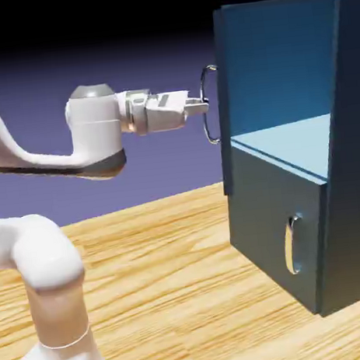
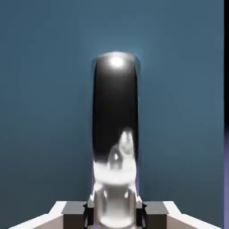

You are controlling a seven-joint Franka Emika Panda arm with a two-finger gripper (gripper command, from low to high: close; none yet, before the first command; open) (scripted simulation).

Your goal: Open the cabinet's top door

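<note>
Behind the open top door (image 1: 223, 100), cabinet (image 1: 349, 196) compartment bare, light-floored

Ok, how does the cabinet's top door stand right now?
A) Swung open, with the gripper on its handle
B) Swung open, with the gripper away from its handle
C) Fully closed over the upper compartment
A: the top door stands swung out, baring the upper compartment, and the gripper has its tips closed on either side of the handle.
</note>
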